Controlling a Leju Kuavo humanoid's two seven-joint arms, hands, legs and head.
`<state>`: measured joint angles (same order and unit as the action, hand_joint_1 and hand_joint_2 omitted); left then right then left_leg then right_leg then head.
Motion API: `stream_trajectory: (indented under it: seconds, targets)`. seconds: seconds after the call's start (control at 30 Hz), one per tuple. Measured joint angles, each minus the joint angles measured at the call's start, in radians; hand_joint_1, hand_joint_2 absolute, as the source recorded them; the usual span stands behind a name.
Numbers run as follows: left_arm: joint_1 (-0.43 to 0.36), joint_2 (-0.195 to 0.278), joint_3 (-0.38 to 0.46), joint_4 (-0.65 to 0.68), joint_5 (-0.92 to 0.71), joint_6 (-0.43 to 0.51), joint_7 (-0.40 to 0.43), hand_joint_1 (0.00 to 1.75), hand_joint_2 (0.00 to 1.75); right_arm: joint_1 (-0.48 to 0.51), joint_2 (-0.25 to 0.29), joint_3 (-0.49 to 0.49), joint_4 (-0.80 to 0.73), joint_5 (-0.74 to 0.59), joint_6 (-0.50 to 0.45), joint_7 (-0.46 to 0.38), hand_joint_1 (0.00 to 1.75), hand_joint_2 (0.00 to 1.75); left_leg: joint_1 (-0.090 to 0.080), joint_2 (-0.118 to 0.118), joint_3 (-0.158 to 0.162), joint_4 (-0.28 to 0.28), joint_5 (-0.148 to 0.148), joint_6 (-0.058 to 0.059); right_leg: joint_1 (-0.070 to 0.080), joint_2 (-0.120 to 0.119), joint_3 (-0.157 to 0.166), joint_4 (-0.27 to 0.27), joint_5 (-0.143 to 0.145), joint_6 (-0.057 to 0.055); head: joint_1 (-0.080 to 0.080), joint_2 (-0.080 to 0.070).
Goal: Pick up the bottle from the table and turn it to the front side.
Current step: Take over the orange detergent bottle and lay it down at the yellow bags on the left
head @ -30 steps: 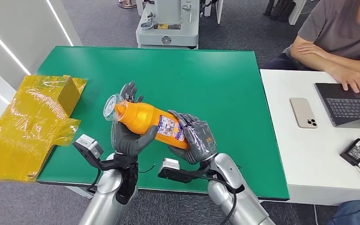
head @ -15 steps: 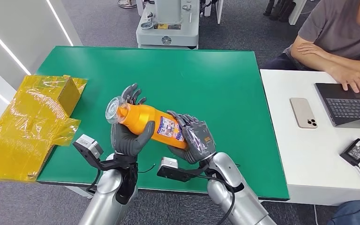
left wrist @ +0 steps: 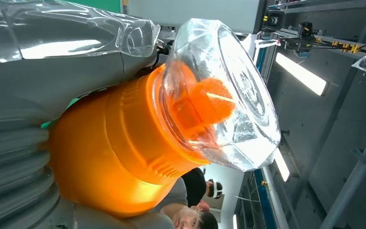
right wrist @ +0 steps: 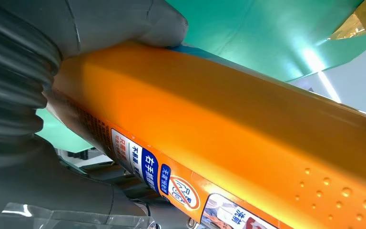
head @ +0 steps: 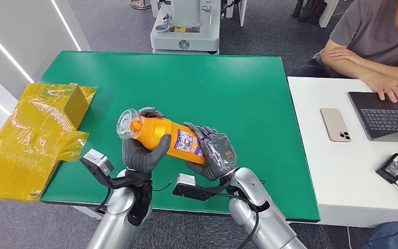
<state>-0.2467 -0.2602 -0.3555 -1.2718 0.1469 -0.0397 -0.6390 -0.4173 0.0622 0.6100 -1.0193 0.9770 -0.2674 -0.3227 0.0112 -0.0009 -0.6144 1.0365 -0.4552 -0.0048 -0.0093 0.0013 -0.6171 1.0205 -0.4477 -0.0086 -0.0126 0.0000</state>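
Above the green surface (head: 238, 88), the orange bottle (head: 158, 132) lies slanted, grasped by both: the left robot hand (head: 142, 153) near its clear cap (head: 127, 123), the right robot hand (head: 215, 153) at the base. Rolling it well probably means one grip easing while the other holds firm, until the label (head: 188, 142) faces front.

Both hands hold the orange bottle (head: 163, 136) on its side above the green tabletop (head: 228, 83): the left hand (head: 144, 153) wraps its neck end near the clear cap (head: 127, 123), the right hand (head: 216, 153) grips its base, label (head: 189, 143) up. A yellow box (head: 36, 135) lies left.
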Motion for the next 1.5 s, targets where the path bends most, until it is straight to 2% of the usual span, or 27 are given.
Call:
stream_trajectory:
  seconds: [0.33,0.37,0.4,0.47,0.53,0.77,1.2,1.4,1.5]
  targets:
    - [-0.001,0.0,0.0,0.006,0.0,-0.002,0.0,1.75,1.75,0.0,0.0,0.002,0.008,0.001,-0.001,0.0,1.75,1.75,0.0,0.0,0.0,0.0,0.0,0.0,0.0,0.0,0.0,0.0,0.0,0.0,0.0,0.0]
    - [-0.001,0.0,0.0,0.007,0.0,-0.002,0.0,1.75,1.75,0.0,0.0,0.002,0.008,0.002,-0.001,0.001,1.69,1.75,0.0,0.0,0.0,0.0,0.0,0.0,0.0,0.0,0.0,0.0,0.0,0.0,0.0,0.0]
    - [-0.001,0.0,0.0,0.007,-0.001,-0.002,0.0,1.75,1.75,0.0,0.0,0.001,0.009,0.003,-0.002,0.001,1.58,1.75,0.0,0.0,0.0,0.0,0.0,0.0,0.0,0.0,0.0,0.0,0.0,0.0,0.0,0.0]
    - [-0.001,0.0,0.0,0.007,-0.002,-0.003,0.0,1.75,1.75,0.0,0.0,0.001,0.01,0.007,-0.006,0.001,0.7,1.75,0.0,0.0,0.0,0.0,0.0,0.0,0.0,0.0,0.0,0.0,0.0,0.0,0.0,0.0]
    - [-0.001,0.0,0.0,0.008,-0.006,-0.004,0.0,1.75,1.75,0.001,0.0,0.001,0.012,0.005,-0.017,0.003,0.0,1.75,0.0,0.0,0.0,0.0,0.0,0.0,0.0,0.0,0.0,0.0,0.0,0.0,0.0,0.0]
    - [-0.002,0.0,0.0,0.007,-0.014,0.006,0.0,1.75,1.75,0.032,0.002,-0.002,-0.034,-0.114,-0.075,-0.025,0.0,1.75,0.0,0.0,0.0,0.0,0.0,0.0,0.0,0.0,0.0,0.0,0.0,0.0,0.0,0.0]
    - [0.006,0.0,0.0,0.004,-0.026,0.046,0.004,1.75,1.75,0.185,0.02,-0.022,-0.337,-0.374,-0.273,-0.128,0.0,1.75,0.0,-0.001,0.0,0.0,0.0,0.0,0.0,-0.001,0.0,0.0,0.0,0.0,0.0,0.0]
    - [0.006,0.003,0.009,0.001,-0.065,0.108,0.023,1.75,1.75,0.238,0.032,-0.02,-0.448,-0.447,-0.354,-0.204,0.0,1.75,0.0,-0.001,0.0,0.0,0.0,0.0,0.0,-0.001,0.0,0.0,0.0,0.0,0.0,0.0]
    - [0.006,0.011,0.028,-0.015,-0.136,0.186,0.014,1.75,1.75,0.264,0.041,-0.022,-0.493,-0.493,-0.394,-0.268,0.0,1.75,0.0,-0.001,0.0,0.0,0.0,0.0,0.0,-0.001,0.0,0.0,0.0,0.0,0.0,0.0]
